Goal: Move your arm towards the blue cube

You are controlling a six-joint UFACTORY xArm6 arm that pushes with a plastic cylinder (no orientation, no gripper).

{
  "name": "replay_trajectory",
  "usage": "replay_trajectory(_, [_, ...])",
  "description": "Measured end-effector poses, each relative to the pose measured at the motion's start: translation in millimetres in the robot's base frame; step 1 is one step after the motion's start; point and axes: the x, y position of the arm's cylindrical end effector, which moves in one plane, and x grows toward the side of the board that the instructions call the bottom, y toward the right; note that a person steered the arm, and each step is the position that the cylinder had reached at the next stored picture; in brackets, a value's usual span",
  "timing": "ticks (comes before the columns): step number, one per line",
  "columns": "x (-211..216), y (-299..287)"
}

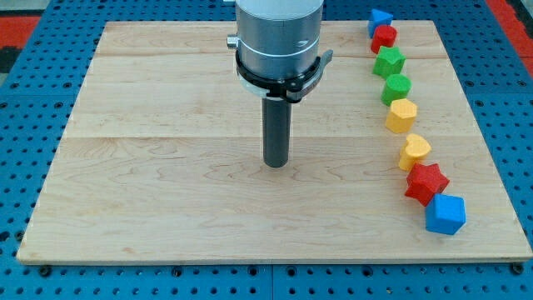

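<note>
The blue cube (445, 214) lies near the board's lower right corner, at the bottom end of a curved row of blocks. My tip (276, 164) rests on the wooden board (166, 183) near its middle, well to the left of the cube and slightly above it in the view. The tip touches no block.
Up the view's right side from the cube run a red star (426, 182), a yellow heart (414, 151), a yellow hexagon (401, 114), a green block (396, 87), a green star (389, 61), a red block (384, 37) and a small blue block (380, 19).
</note>
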Motion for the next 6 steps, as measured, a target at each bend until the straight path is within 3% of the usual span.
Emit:
replay_trajectory(2, [6.6, 0.0])
replay_trajectory(3, [45.6, 5.2])
replay_trajectory(5, [120.7, 117.5])
replay_trajectory(6, [132.3, 156.2])
